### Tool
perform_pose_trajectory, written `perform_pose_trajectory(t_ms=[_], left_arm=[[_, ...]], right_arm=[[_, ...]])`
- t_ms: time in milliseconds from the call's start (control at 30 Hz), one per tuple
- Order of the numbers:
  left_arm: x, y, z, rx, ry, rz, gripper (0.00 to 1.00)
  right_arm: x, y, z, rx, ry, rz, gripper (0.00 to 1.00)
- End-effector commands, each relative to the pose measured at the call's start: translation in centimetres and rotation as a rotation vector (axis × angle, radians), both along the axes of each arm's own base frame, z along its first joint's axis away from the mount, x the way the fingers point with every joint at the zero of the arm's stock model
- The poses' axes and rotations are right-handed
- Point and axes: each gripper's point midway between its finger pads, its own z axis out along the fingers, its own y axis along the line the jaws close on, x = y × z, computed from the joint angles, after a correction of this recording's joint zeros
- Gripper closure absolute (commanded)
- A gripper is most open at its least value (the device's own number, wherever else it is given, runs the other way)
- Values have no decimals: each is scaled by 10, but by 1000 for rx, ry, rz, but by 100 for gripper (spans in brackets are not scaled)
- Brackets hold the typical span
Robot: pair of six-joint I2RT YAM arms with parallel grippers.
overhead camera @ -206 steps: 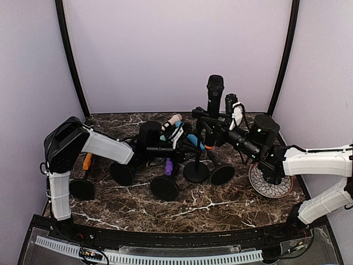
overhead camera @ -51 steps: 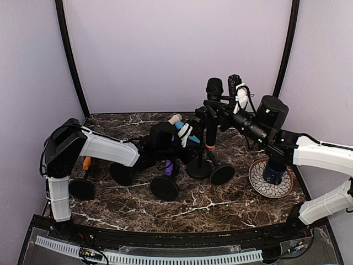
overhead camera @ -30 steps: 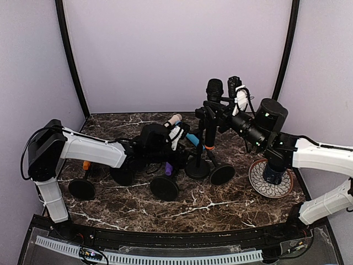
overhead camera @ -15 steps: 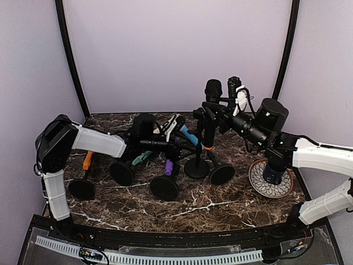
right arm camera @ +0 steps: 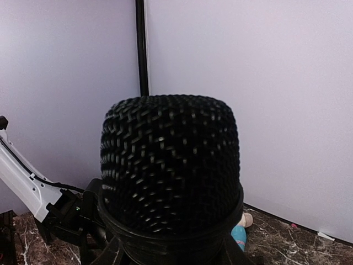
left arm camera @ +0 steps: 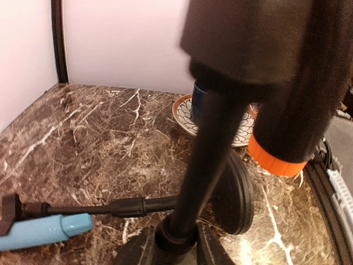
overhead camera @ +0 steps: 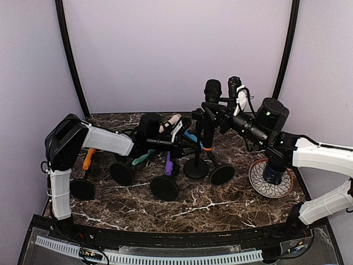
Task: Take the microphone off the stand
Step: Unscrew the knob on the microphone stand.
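Observation:
A black microphone (overhead camera: 212, 105) with an orange ring at its foot stands upright at the back centre. My right gripper (overhead camera: 214, 118) is shut on its body. Its mesh head (right arm camera: 171, 165) fills the right wrist view, with my right gripper (right arm camera: 171, 255) under it. Its stand (overhead camera: 196, 165) has a round black base and a thin pole (left arm camera: 212, 149). My left gripper (left arm camera: 177, 242) is shut on the collar low on that pole and reaches in from the left in the top view (overhead camera: 175, 142). The orange ring (left arm camera: 276, 161) hangs beside the pole. Whether the clip still holds the microphone is hidden.
Several other stands with round black bases (overhead camera: 164, 187) crowd the middle, carrying microphones with purple (overhead camera: 168, 164), orange (overhead camera: 86, 160), teal (overhead camera: 142, 158) and blue (overhead camera: 190, 136) parts. A patterned plate (overhead camera: 270, 187) with a dark cup (overhead camera: 271, 172) lies at the right. Another base (overhead camera: 222, 174) stands beside the stand.
My left gripper has moved right onto the stand's pole and closed on it. The right gripper keeps the microphone upright in nearly the same place.

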Motion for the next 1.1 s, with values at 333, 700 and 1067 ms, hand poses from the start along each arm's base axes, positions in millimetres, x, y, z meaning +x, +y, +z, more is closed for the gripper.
perform_pose_trajectory(t_ms=[333,700,1067], left_arm=[[12,3,-10,77,-59,131,100],[10,4,-28,199,-55,373,100],[-5,-2,-16,131,-3,292,55]], right_arm=[[-5,-1,-1,34,20,25,82],[4,-7,-6,28,45,-38,83],[-2,-8,-5,52,40,-15,82]])
